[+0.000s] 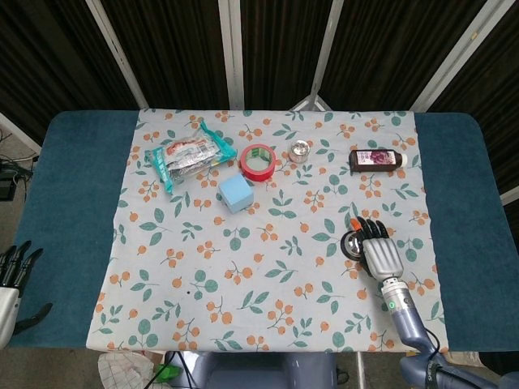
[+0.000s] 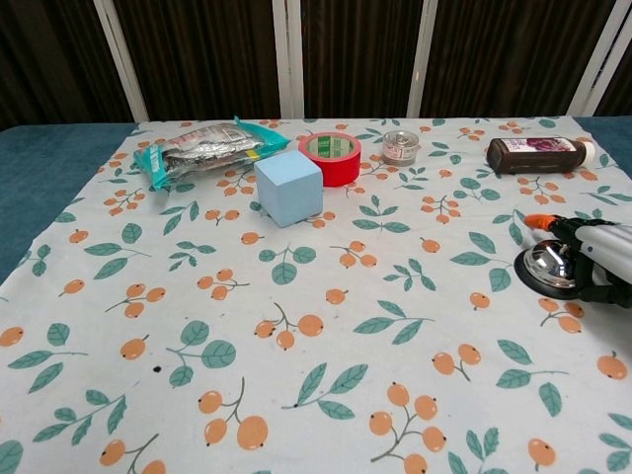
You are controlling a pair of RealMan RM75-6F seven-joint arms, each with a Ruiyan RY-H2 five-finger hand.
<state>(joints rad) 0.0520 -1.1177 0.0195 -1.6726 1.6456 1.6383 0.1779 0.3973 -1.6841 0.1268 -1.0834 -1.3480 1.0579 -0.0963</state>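
Note:
A chrome call bell (image 1: 353, 243) on a black base sits on the floral cloth (image 1: 268, 267) at the right. My right hand (image 1: 379, 250) lies over the bell's right side with its fingers stretched out and apart, holding nothing. In the chest view the bell (image 2: 549, 268) shows with the right hand (image 2: 599, 259) coming in from the right edge, fingers just above its dome. Whether they touch it is unclear. My left hand (image 1: 13, 271) hangs off the table's lower left, fingers spread and empty.
At the back of the cloth lie a teal snack packet (image 1: 185, 156), a red tape roll (image 1: 258, 161), a light blue cube (image 1: 235, 194), a small jar (image 1: 301, 151) and a brown bottle (image 1: 375, 159) on its side. Blue table (image 1: 73, 186) borders the cloth.

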